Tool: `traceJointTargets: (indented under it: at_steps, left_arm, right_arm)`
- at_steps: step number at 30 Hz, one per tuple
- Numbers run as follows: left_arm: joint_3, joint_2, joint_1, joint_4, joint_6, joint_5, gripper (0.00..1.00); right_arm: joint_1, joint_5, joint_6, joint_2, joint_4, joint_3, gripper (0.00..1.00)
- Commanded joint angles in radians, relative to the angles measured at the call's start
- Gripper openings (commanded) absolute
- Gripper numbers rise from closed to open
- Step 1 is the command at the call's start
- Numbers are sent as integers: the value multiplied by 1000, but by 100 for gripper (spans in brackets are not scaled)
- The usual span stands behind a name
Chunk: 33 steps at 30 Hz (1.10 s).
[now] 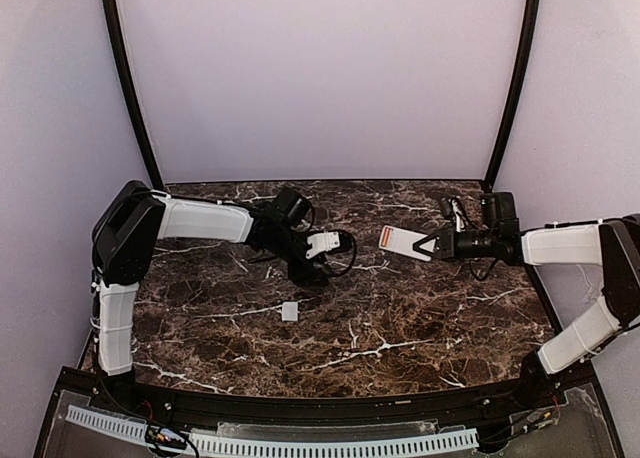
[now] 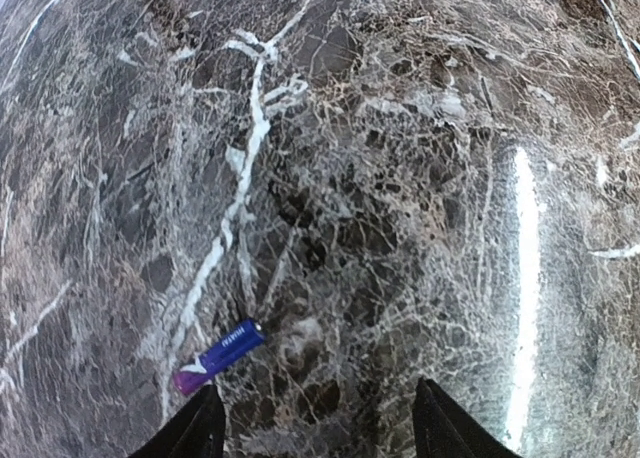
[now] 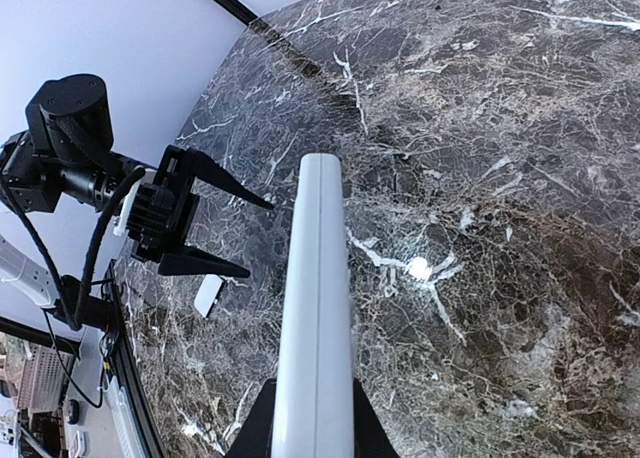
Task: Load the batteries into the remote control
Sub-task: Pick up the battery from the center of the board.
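Observation:
A dark blue battery (image 2: 220,356) lies flat on the marble just ahead of my left gripper's (image 2: 318,430) left finger (image 2: 195,428). That gripper is open and low over the table, with nothing between its jaws; it shows from above as the left gripper (image 1: 308,274). My right gripper (image 3: 312,403) is shut on the white remote control (image 3: 315,298), held edge-up above the table. From above, the remote control (image 1: 403,241) points left and carries a small orange-red patch at its far end; I cannot tell what it is. The right gripper (image 1: 432,244) holds its right end.
A small white square cover plate (image 1: 290,311) lies on the marble table (image 1: 400,328), near the middle and in front of the left gripper. The cover plate (image 3: 208,295) also shows below the left gripper (image 3: 225,233) in the right wrist view. Black frame posts stand at the back corners.

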Motion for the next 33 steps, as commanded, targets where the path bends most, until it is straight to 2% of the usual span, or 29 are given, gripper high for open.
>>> traceJointTargets:
  at_steps: [1,6,11,17,22,26,28,33]
  left_arm:
    - [103,42,5,-82,147,34,64]
    - [221,121,10,-154,215,48,60]
    - [287,167,21,-199,202,72,53]
    - [318,191,21,-173,106,113,57]
    - [387,230,21,-230,71,104,58]
    - [408,223,20,-211,-54,33,58]
    - [393,183,21,-167,-166,-29,61]
    - [217,39,12,53,-541,-263,63]
  right_arm:
    - [-7,-16,-25,-39,-14,-24,0]
    - [-16,-11,-32,-58,-26,-38,0]
    - [-25,-13,-36,-66,-32,-45,0]
    - [-29,-16,-41,-55,-31,-45,0]
    - [-31,-20,-42,-48,-34,-42,0]
    - [-32,-20,-47,-53,-34,-43,0]
    - [-34,-24,-56,-49,-34,-43,0]
    - [-52,-56,-75,-59,-21,-45,0]
